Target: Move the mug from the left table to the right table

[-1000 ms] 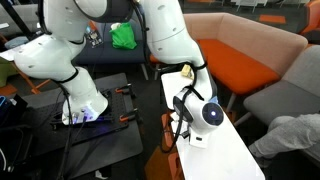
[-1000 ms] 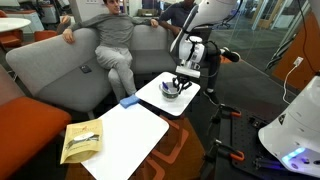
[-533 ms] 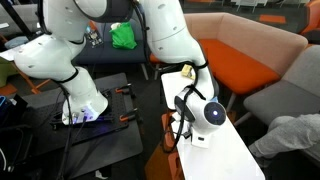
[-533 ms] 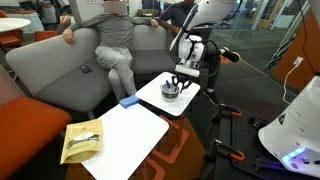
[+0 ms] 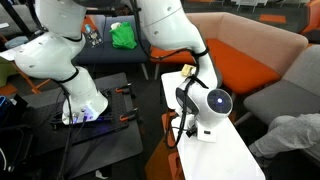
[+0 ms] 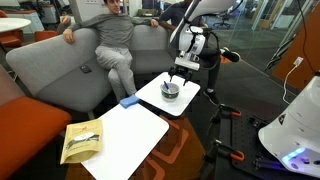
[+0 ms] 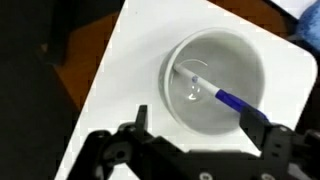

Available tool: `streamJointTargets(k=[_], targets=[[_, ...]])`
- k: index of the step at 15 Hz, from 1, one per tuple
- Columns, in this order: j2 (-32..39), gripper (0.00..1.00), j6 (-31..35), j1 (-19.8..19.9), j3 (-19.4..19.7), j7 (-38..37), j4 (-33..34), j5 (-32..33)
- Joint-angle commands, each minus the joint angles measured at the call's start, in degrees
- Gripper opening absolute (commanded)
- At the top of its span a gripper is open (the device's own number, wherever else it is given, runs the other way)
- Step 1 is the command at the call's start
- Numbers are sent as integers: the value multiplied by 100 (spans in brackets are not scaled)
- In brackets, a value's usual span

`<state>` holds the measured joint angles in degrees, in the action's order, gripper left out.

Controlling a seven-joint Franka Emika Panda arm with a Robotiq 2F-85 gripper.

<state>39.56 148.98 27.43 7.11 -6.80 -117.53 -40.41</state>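
Mug: we count one mug (image 6: 171,90), upright near the middle of the right table (image 6: 150,96), with one blue stick (image 7: 232,101) lying inside it.
Room: bare white top all round the mug.
Jaws: the gripper (image 6: 181,72) hangs just above the mug, spread wide, holding nothing.
Tables: two; the left table (image 6: 130,135) bears one tan packet (image 6: 82,140).

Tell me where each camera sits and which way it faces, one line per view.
Exterior view: by the right table, facing the orange sofa; robot base, arm, gripper show.
Exterior view: past the left table end, facing the mug and grey sofa; gripper, robot base show.
Wrist view: above, looking down into the mug; open gripper's fingers at bottom.
Shared: both exterior views show gripper and base; wrist view shares the mug.
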Motion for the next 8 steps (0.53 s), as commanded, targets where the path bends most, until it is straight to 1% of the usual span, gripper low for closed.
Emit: streamJointTargets(k=[1,2,6,8], targets=[[-635,100,206,-274,185,40,-580,270],[-834,100,189,-280,169,115,-707,335],[-1810,100,169,-671,449,-124,-1341,970],[-2242,100,247,-948,725,-367,-1600,1545]])
